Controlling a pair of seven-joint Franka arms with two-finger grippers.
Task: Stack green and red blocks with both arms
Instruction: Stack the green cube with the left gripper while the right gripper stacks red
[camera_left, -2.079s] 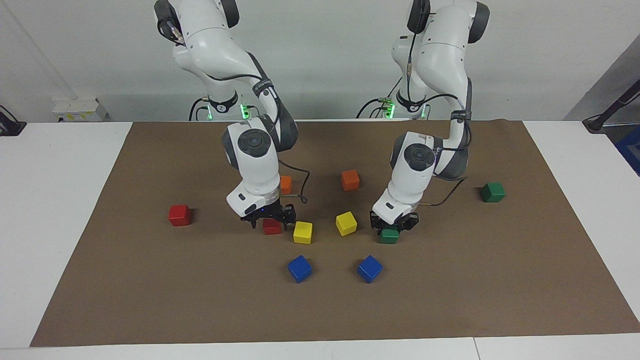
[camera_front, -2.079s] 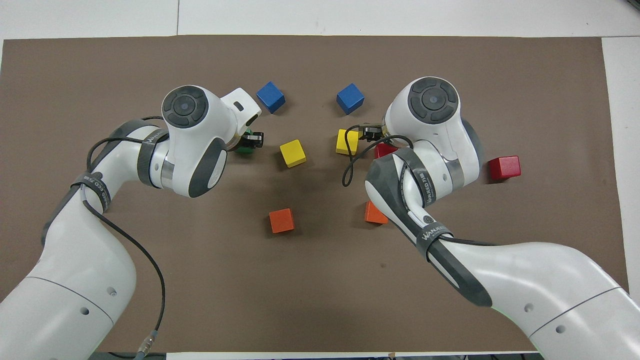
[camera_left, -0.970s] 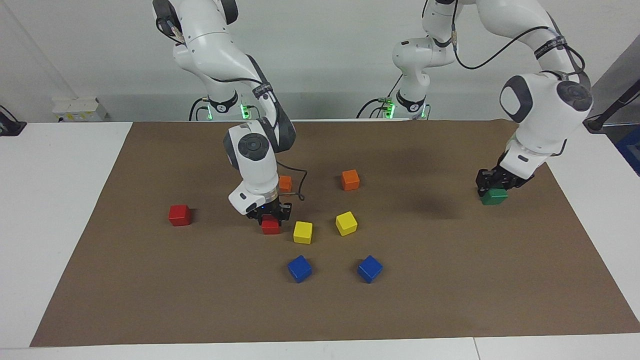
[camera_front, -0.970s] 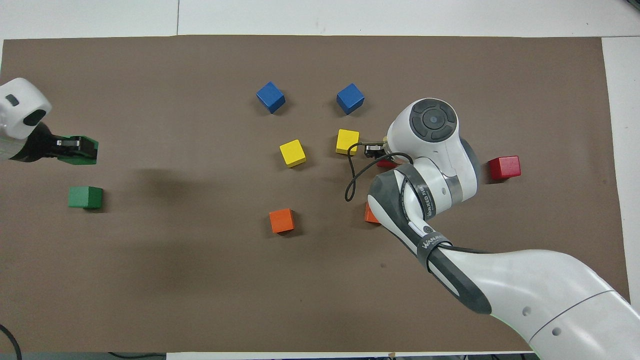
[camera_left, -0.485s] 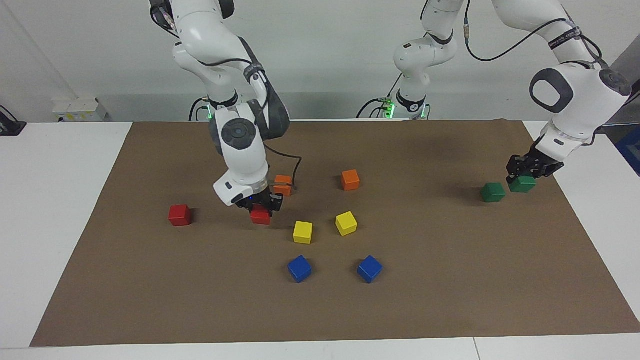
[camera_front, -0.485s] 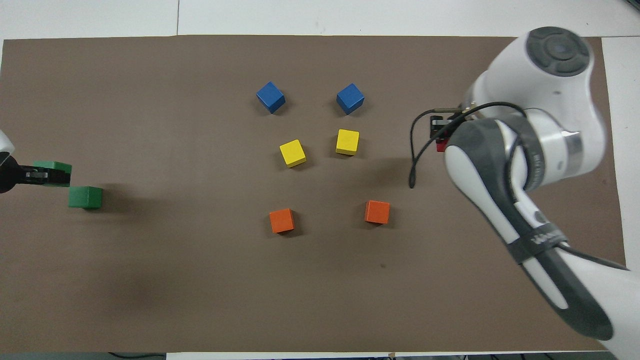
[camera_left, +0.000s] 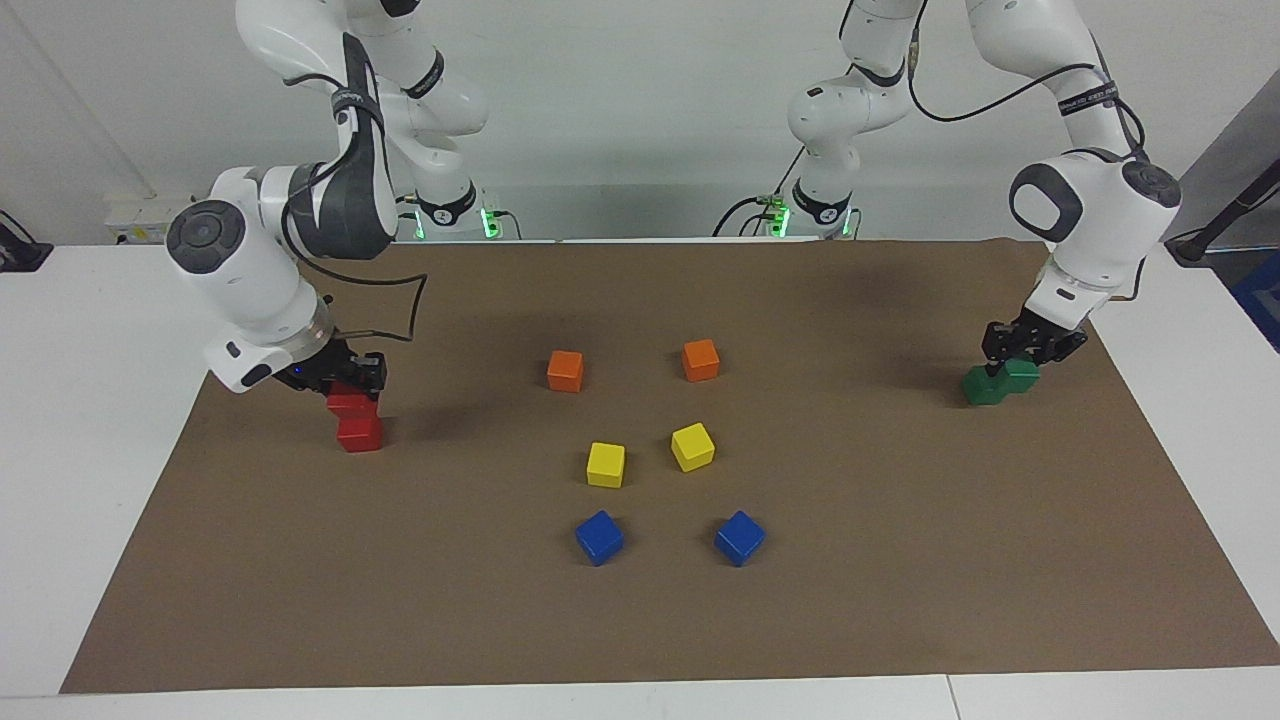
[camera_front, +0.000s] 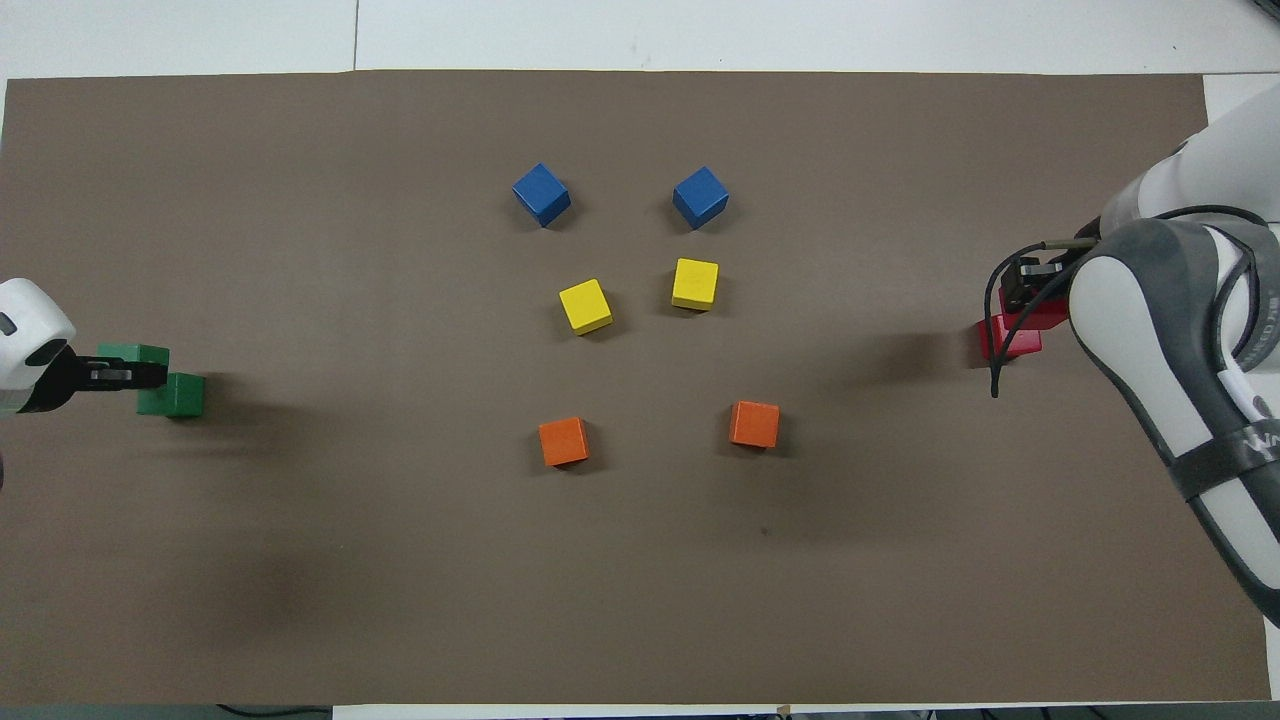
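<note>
Left gripper (camera_left: 1033, 350) grips 1 green block (camera_left: 1022, 372) above the second green block (camera_left: 982, 386). Right gripper (camera_left: 345, 380) grips 1 red block (camera_left: 349, 402) above the second red block (camera_left: 360, 434).

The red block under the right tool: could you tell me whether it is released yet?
Not released. The right tool is shut on the carried red block, which sits just above the other red block; whether they touch, I cannot tell.

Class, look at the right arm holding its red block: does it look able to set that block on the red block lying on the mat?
Probably yes: the right gripper holds its red block just over the lying red block, nothing between.
</note>
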